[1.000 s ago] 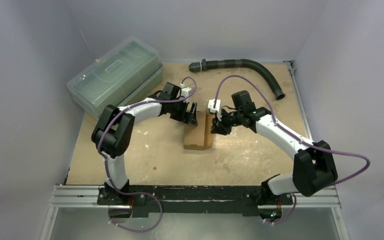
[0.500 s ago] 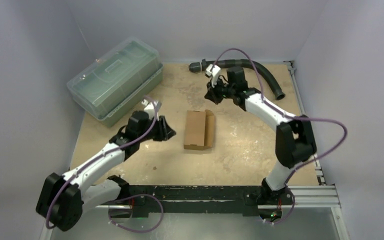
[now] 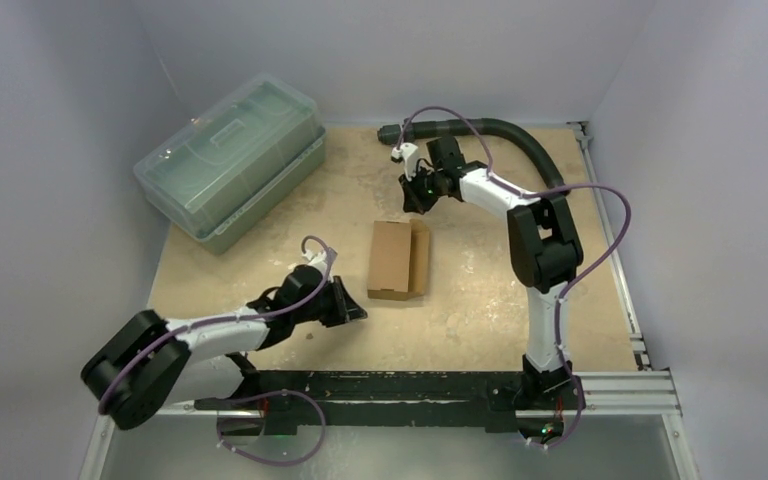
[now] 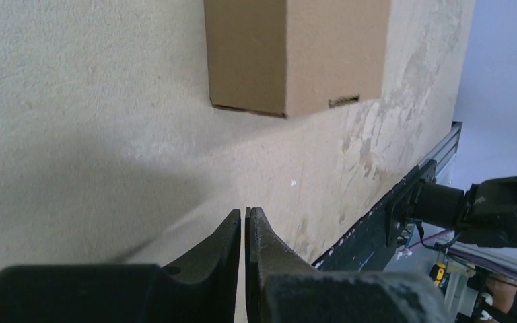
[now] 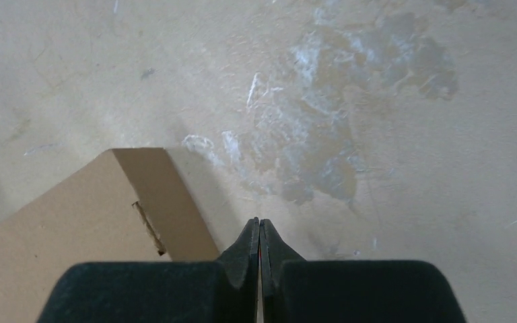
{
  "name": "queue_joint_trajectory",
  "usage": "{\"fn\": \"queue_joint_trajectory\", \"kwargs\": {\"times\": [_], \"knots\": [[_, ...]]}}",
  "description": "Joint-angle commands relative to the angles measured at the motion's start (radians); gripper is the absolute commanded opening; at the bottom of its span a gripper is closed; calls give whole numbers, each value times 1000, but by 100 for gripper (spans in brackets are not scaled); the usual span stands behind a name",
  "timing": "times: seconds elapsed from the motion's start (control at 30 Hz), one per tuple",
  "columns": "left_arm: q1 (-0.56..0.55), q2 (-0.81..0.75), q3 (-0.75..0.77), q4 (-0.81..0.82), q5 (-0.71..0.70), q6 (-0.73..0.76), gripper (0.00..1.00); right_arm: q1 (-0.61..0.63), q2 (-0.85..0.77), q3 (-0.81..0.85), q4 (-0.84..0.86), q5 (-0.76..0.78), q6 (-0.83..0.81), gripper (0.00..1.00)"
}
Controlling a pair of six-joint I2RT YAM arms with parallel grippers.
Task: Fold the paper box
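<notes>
Withdrawn from the smooth brown rectangular paper box (image 3: 395,260), left tool (image 4: 247,212) and right tool (image 5: 259,223) sit pinched together, empty.

My desk (image 3: 480,290), tan and scuffed, carries: paper box (image 3: 390,258), centre; clear lidded bin (image 3: 228,160), far left; black ribbed hose (image 3: 510,130), far right.

soft, even light, the paper box (image 5: 74,222) casting a faint shadow; wrist views blurred up close.

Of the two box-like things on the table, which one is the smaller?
The paper box, plain brown cardboard, in the middle of the table. The other, the plastic bin, is far larger, clear greenish and lidded, at the far left.
</notes>
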Motion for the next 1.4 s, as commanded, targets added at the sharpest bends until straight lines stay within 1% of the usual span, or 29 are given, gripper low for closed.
{"fn": "queue_joint_trajectory", "kwargs": {"times": [0.0,0.17,0.3,0.43,0.6,0.8,0.9,0.97,1.07,1.17,1.23,1.33,1.37], "knots": [[-12,136,61,178,-34,-48,5,21,-24,11,-76,-12,-74,0],[-12,173,113,123,-85,-19,5,26,-79,-59,-93,-22,-121,0],[-1,195,180,39,-127,37,5,30,-125,-121,-104,-15,-145,0],[61,218,235,-30,-130,103,5,35,-200,-225,-78,10,-147,0],[165,272,296,-61,-64,176,5,64,-308,-363,-69,13,-146,0],[205,395,484,-179,-44,287,6,143,-406,-498,-66,44,-96,0],[225,442,568,-235,-80,340,6,161,-453,-541,-86,46,-74,0],[244,473,623,-310,-123,381,6,163,-491,-566,-95,47,-65,0],[283,519,702,-373,-165,436,6,162,-557,-597,-96,46,-59,0],[312,547,771,-430,-208,483,6,147,-611,-619,-92,72,-57,4],[319,531,798,-466,-270,514,7,126,-645,-621,-89,76,-58,8],[319,427,780,-492,-324,544,9,91,-693,-608,-97,63,-76,16],[319,378,753,-486,-322,550,10,87,-708,-600,-102,48,-93,20]]}}
